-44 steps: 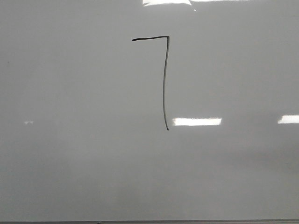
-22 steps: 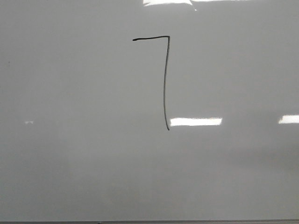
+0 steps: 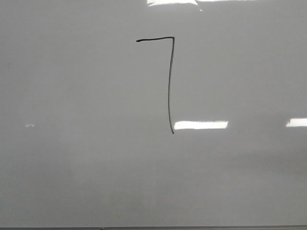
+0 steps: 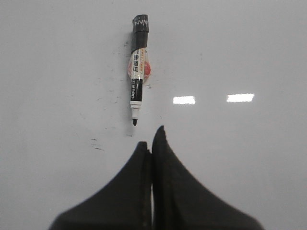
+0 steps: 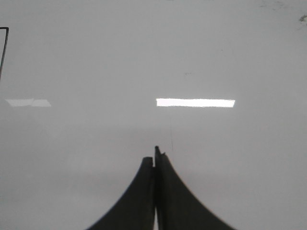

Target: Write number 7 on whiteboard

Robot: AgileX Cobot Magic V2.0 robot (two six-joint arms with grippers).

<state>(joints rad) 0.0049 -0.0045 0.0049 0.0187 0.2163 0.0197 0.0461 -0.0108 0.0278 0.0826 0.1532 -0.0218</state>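
Note:
The whiteboard point(image 3: 72, 167) fills the front view, glossy pale grey. The number 7 point(image 3: 169, 86) is drawn on it in thin black line: a short top stroke and a long, slightly curved downstroke. Neither gripper shows in the front view. In the left wrist view my left gripper point(image 4: 149, 140) is shut and empty over the board point(image 4: 249, 158); an uncapped black marker point(image 4: 138, 62) lies on the board just beyond its tips, nib toward them. In the right wrist view my right gripper point(image 5: 154, 155) is shut and empty; a corner of the 7 point(image 5: 4, 48) shows at the frame's edge.
Bright rectangular light reflections point(image 3: 200, 125) lie on the board. The board's thin dark edge point(image 3: 153, 228) runs along the near side. Small dark smudges point(image 4: 96, 143) mark the board near the marker's nib.

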